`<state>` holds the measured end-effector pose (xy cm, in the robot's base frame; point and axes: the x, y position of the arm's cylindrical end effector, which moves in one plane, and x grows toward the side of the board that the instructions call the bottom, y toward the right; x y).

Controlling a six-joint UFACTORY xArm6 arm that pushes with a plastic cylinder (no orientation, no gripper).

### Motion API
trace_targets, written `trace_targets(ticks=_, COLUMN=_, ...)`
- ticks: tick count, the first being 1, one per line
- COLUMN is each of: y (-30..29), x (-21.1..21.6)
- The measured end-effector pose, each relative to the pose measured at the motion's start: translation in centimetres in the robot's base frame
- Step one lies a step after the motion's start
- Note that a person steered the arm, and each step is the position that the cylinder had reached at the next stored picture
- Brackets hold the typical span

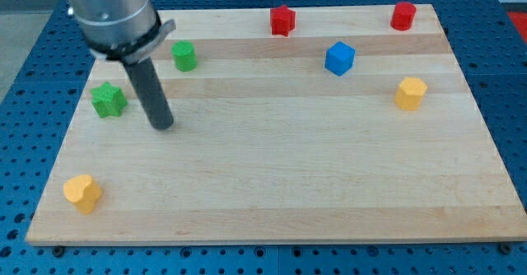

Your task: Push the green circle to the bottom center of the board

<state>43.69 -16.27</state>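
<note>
The green circle (184, 56) is a short green cylinder at the upper left of the wooden board (272, 184). My tip (164, 126) rests on the board below it and a little to its left, apart from it. A green star (108, 100) lies to the left of my tip, not touching it. The rod runs up from the tip to the arm's grey body at the view's top left.
A red star (282, 20) and a red cylinder (403, 16) sit along the top edge. A blue cube (339, 58) and a yellow hexagon (410, 93) lie at the right. A yellow heart (82, 193) lies at the bottom left.
</note>
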Motion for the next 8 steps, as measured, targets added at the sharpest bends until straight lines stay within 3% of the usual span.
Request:
trace_targets(ticks=1, y=0.0, x=-4.0)
trace_targets(ticks=4, y=-5.7, x=-9.9)
trace_targets(ticks=5, y=-4.4, x=-12.8)
trace_targets(ticks=6, y=0.9, x=-12.5)
trace_targets(ticks=7, y=5.8, x=-8.7)
trace_targets(ticks=8, y=6.9, x=-7.5)
